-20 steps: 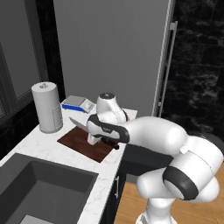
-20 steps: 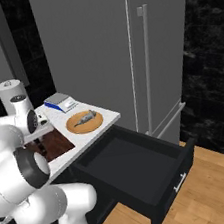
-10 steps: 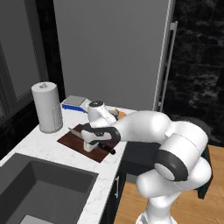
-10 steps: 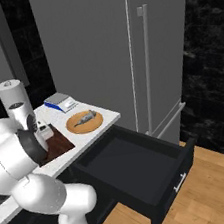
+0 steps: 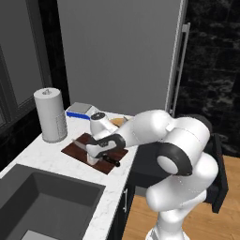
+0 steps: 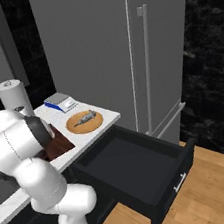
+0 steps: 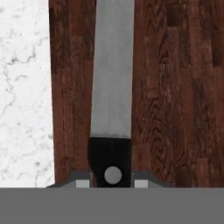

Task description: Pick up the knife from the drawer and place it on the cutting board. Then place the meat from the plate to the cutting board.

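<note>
Hand view has the knife [image 7: 112, 87] lying flat along the cutting board [image 7: 175, 87], my hand [image 7: 112, 183] clamped on its black handle. From the left base view I see the hand [image 5: 97, 157] low over the board [image 5: 77, 149] on the counter [image 5: 37, 154]. Meat [image 6: 84, 118] sits on the plate [image 6: 75, 128]; drawer [image 6: 180, 167] hangs open.

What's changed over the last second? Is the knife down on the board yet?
The arm has swung down, lowering the gripper with the knife to the board. Its jaws are still shut on the handle, so nothing is released. The meat stays on the plate, and the drawer stays open.
</note>
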